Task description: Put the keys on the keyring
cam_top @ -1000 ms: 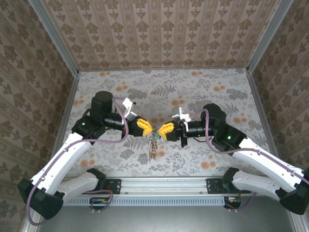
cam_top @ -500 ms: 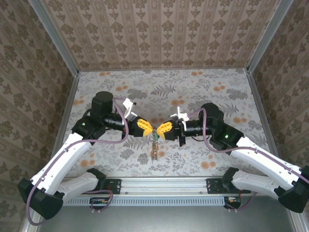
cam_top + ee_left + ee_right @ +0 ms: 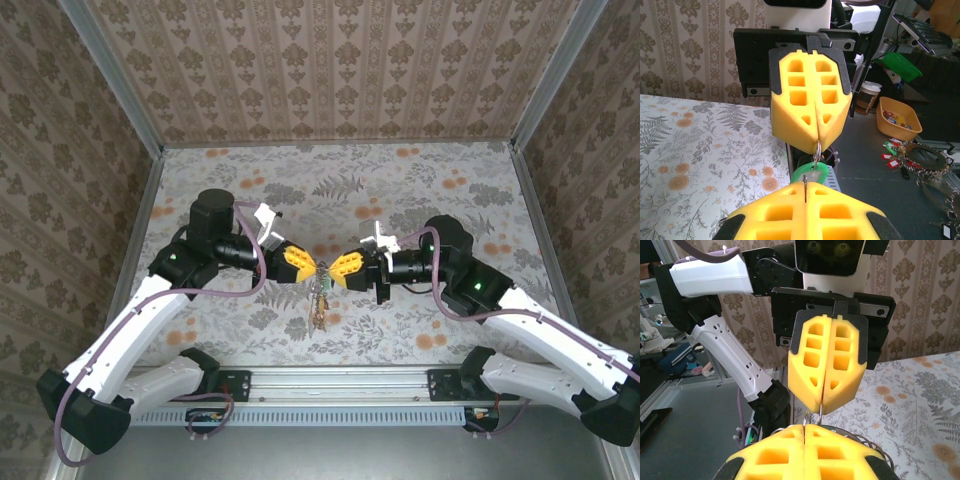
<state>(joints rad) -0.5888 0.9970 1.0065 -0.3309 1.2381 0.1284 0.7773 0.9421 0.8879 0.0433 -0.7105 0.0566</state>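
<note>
My left gripper [image 3: 314,267] and right gripper [image 3: 329,270] meet tip to tip above the front middle of the table. In the left wrist view the left gripper [image 3: 805,187] is shut on a thin dark wire of the keyring. Facing it, the right gripper [image 3: 818,145] is shut on a small metal ring that carries the green key [image 3: 812,176]. In the right wrist view the right gripper [image 3: 804,428] pinches that small ring, and the left gripper [image 3: 821,408] holds the wire just beside it. The rest of the keyring [image 3: 317,306] hangs below with its trinkets; its wire loops [image 3: 879,446] curve under my right fingers.
The aluminium rail [image 3: 340,385] with both arm bases runs along the near edge. Patterned walls close the table at the back and both sides. Beyond the rail lie an orange bowl [image 3: 897,118], a paper cup [image 3: 869,95] and loose red and green tags [image 3: 894,154].
My right gripper has hardly moved, still meeting my left gripper's tips. The left arm has stayed put, and both grippers remain shut.
</note>
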